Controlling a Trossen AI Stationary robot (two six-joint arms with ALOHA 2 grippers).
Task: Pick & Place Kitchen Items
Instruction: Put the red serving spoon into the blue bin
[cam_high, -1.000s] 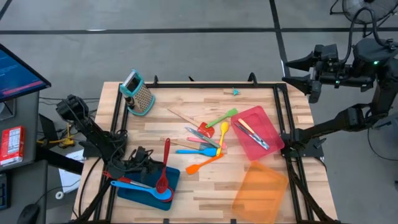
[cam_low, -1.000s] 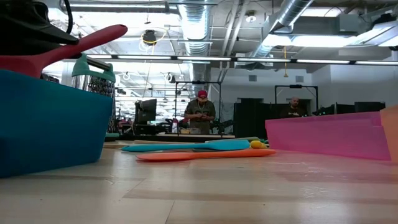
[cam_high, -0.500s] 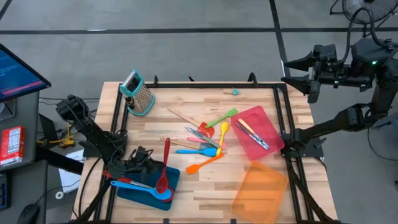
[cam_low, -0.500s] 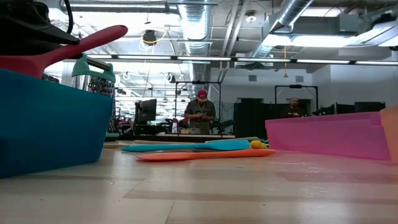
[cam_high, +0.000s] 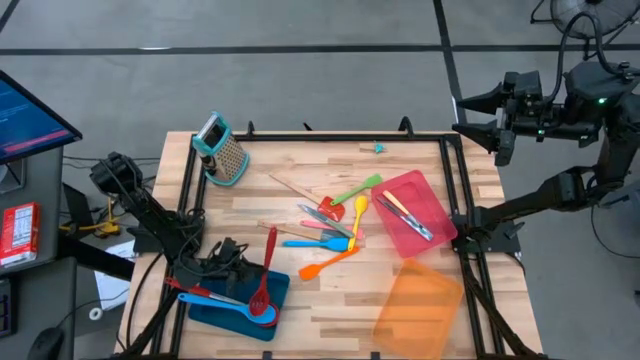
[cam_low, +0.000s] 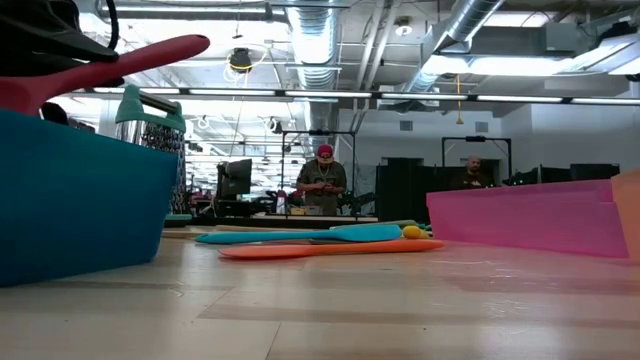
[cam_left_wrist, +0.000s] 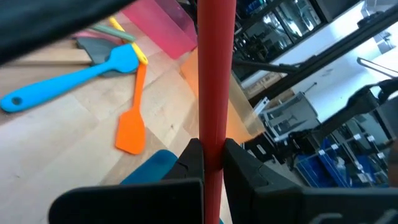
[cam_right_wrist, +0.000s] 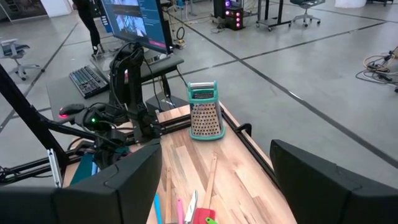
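Observation:
My left gripper (cam_high: 250, 265) is shut on a red slotted spoon (cam_high: 264, 268) at the table's near left, above a blue tray (cam_high: 212, 308) that holds a blue spoon (cam_high: 215, 297). Several more kitchen items lie loose mid-table: a green spatula (cam_high: 358, 187), a yellow spoon (cam_high: 358, 214), a blue spatula (cam_high: 305, 243) and an orange spatula (cam_high: 325, 262). Others lie in the red tray (cam_high: 432, 195). My right gripper (cam_high: 468, 115) hangs open, raised beyond the table's far right corner. My left gripper pinches the red spoon's handle (cam_left_wrist: 214, 124) between its two fingers (cam_left_wrist: 191, 155), about midway along it. The fingers come roughly level from the table's left and lie across the handle. The handle's free end (cam_low: 185, 45) slants up; the head (cam_high: 258, 298) is over the blue tray.
A metal box grater (cam_high: 222, 148) with a teal handle stands at the far left corner. An orange tray (cam_high: 420, 308) lies at the near right. A black frame (cam_high: 330, 135) rims the table. People stand in the room beyond.
The red spoon has turned a little in my left gripper's hold over the blue tray; the gripper itself stays where it was.

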